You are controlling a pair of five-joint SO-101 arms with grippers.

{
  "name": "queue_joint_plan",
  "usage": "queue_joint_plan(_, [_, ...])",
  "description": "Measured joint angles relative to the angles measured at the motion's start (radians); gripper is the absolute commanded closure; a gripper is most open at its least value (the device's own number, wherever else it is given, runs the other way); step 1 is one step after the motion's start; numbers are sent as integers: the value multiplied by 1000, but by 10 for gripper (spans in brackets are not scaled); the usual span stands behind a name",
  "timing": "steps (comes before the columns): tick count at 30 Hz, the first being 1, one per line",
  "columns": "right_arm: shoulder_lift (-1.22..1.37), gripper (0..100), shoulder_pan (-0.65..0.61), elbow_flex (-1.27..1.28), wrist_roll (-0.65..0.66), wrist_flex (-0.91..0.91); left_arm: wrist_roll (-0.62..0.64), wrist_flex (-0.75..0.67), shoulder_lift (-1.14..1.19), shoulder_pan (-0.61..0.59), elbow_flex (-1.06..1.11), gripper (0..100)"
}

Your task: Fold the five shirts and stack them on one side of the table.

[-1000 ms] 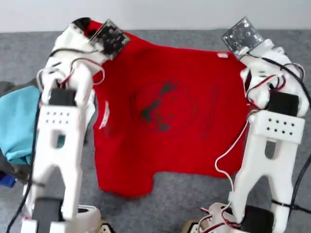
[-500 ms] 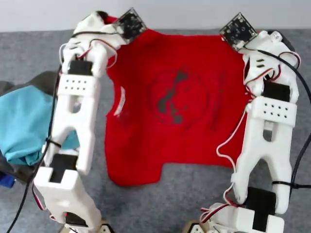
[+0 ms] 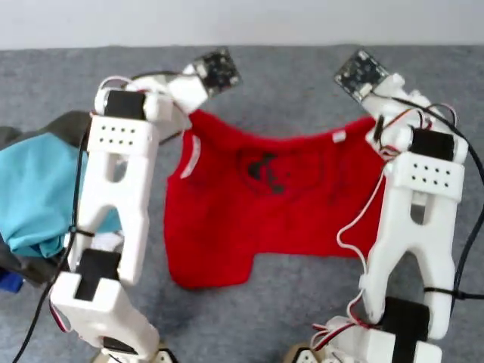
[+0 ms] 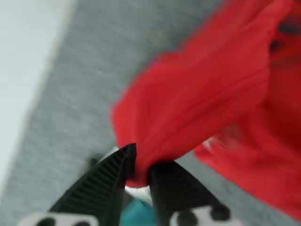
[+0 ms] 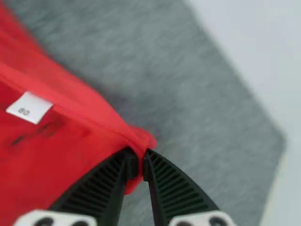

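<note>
A red shirt (image 3: 249, 219) with a dark print lies on the grey table between my two arms, its far part doubled over toward the near side. At the shirt's far left corner, my left gripper (image 3: 187, 115) is shut on a bunch of red cloth (image 4: 188, 103), pinched between its black fingers (image 4: 110, 174). My right gripper (image 3: 376, 130) holds the far right corner. In the right wrist view that gripper (image 5: 139, 157) is shut on the red hem (image 5: 94, 117), close to a small white label (image 5: 28, 109).
A teal shirt (image 3: 34, 193) lies heaped on darker garments (image 3: 72, 125) at the table's left edge, beside the left arm. A small blue item (image 3: 6, 281) sits below it. Bare grey table (image 3: 287, 83) stretches beyond the shirt to a white strip at the far edge.
Both grippers have drawn the shirt's far edge back toward the near side, folding it over. The print is now partly covered and bare table shows beyond the shirt.
</note>
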Motion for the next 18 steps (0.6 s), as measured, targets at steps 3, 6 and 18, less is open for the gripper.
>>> queue_joint_plan(3, [-18, 989, 0, 0, 0, 160, 0, 164, -29, 3, 0, 985])
queue_joint_plan(6, [-25, 989, 0, 0, 0, 296, 0, 235, -58, 3, 23, 985])
queue_joint_plan(18, [-26, 989, 32, 235, 0, 410, 6, 239, -233, 130, 572, 985])
